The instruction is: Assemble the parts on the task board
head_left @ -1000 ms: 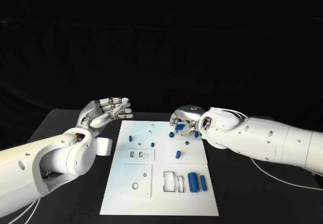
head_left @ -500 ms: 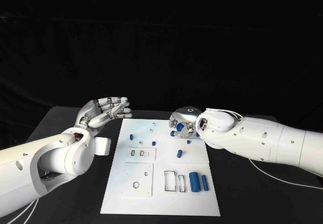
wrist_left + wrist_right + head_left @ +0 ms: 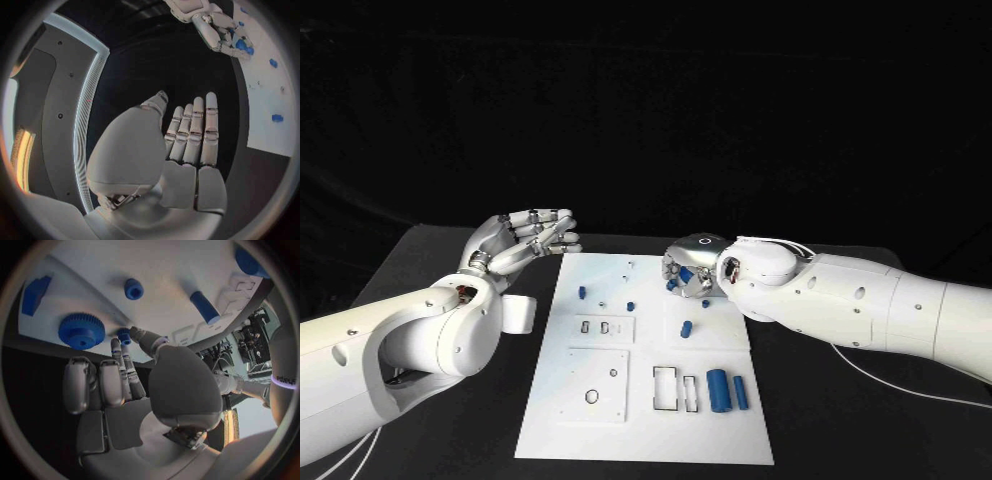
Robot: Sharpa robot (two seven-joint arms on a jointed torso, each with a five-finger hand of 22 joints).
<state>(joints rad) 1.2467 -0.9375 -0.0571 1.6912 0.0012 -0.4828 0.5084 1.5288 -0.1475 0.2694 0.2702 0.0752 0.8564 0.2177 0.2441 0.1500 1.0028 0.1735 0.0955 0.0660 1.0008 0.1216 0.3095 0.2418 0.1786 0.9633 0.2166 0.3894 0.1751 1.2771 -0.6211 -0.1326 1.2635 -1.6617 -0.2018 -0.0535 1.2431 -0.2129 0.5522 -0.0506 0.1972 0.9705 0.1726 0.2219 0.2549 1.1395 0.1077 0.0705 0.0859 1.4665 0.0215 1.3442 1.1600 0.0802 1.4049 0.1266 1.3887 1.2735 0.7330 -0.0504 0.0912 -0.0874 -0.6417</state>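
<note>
Right hand [image 3: 687, 270] hovers over the task board's [image 3: 646, 420] far edge, fingers [image 3: 123, 362] not yet closed on a small blue peg [image 3: 124, 335]; the blue gear [image 3: 81, 330] lies just beside them. Left hand [image 3: 524, 240] waits beside the board, fingers apart, holding nothing.

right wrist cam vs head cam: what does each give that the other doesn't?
Right wrist view: a blue gear on the white board beside the fingertips, and the right hand not yet closed on a small blue piece. Head view: the left hand, empty, off the board's edge, and two long blue cylinders at the near end. Both: the board and a short blue cylinder.
</note>
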